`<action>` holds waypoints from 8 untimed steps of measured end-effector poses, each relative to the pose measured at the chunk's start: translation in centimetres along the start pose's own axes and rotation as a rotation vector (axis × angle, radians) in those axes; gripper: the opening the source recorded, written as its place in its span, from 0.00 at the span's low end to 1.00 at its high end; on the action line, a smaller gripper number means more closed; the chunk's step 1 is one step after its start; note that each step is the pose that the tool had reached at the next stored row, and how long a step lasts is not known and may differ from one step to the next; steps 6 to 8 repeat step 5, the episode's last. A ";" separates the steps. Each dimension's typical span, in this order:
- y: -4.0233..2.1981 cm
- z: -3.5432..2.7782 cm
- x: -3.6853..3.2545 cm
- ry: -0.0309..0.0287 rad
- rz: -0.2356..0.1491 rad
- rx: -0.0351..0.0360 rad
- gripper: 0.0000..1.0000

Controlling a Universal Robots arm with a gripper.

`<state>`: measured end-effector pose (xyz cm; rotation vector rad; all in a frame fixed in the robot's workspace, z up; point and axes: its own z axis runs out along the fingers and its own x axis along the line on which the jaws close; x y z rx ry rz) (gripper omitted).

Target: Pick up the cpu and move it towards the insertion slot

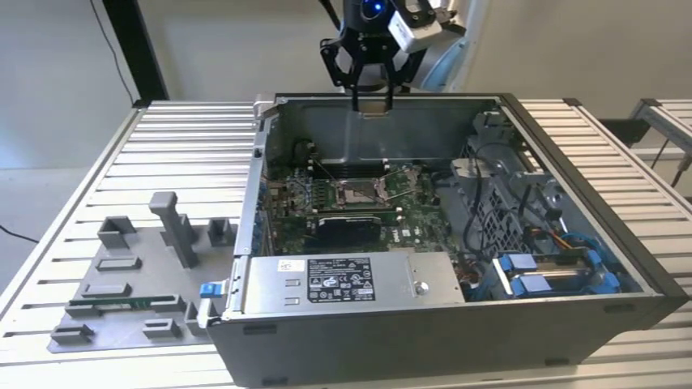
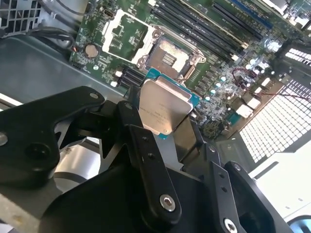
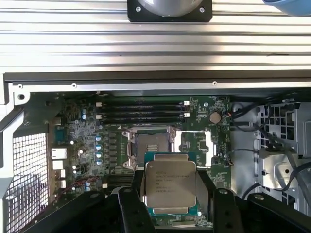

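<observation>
The black gripper (image 3: 170,206) is clamped on the small square silvery cpu (image 3: 170,184), carrying it above the open grey computer case (image 1: 605,243), so descending squarely onto the silver-framed insertion slot (image 3: 149,145) seems required.

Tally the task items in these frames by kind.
cpu: 1, held in the hand
socket: 1, on the board inside the case
stick: 1, on the fixture
Total: 3
</observation>
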<state>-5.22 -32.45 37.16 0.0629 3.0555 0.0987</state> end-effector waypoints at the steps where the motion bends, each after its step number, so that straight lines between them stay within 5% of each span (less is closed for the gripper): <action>1: 0.01 0.00 0.07 0.0000 0.000 0.0000 0.00; 8: 0.01 0.00 0.11 0.0000 0.000 0.0000 0.00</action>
